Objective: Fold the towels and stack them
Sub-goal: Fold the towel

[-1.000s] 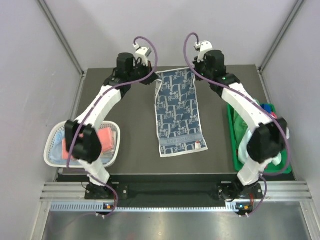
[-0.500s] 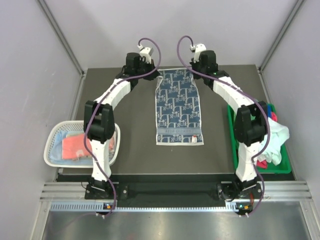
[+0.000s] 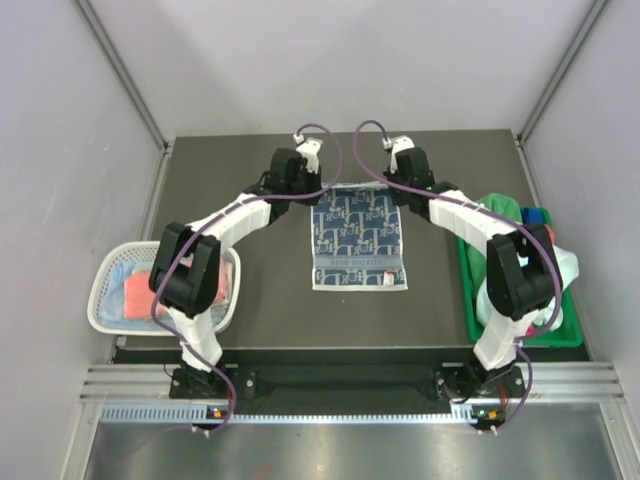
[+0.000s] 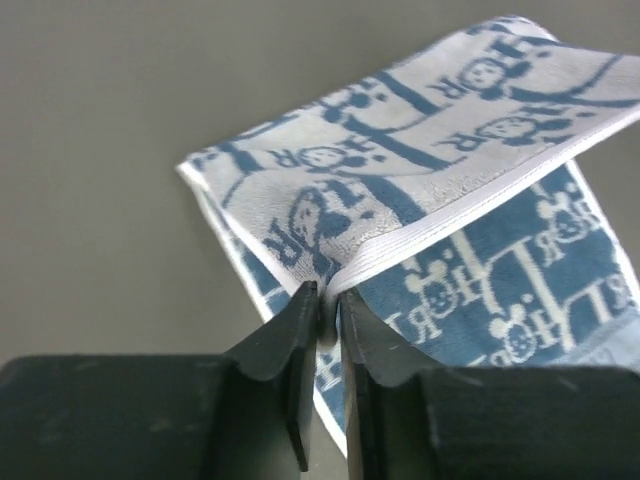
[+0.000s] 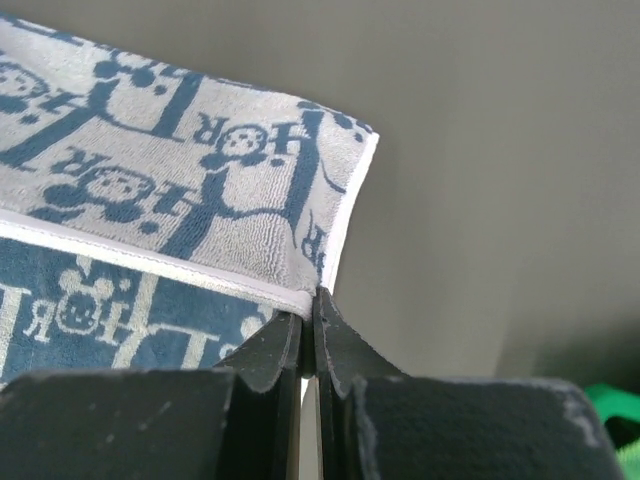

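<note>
1. Grey walls close in a dark matte table (image 3: 280, 320). A white mesh basket (image 3: 100, 300) sits at its left edge and a green bin (image 3: 466, 290) at its right, each with cloth in it.
2. At mid-table lies the navy towel (image 3: 360, 240). Its long axis runs from the far side toward the arm bases, and its near hem is flat on the table.
3. The far end is raised and doubled back over the flat part, so its paler reverse faces up.
4. The left hand (image 4: 322, 300) is clamped on the left far corner, jaws pressed together with the white hem between them.
5. The right hand (image 5: 308, 312) pinches the right far corner in the same way, its jaws nearly closed on the cloth.
6. The two hands stand level with each other across the towel's width, and neither is nearer the near hem.
7. Finishing the fold looks to depend on that hem lying straight toward the bases from both hands. An even pull by both should bring the edges together.
8. The towel is looped terry, soft and limp, with a stitched white border. It has navy figures and letters on one face, with the colours reversed on the other.
9. A coral towel (image 3: 145, 290) rests in the basket.
</note>
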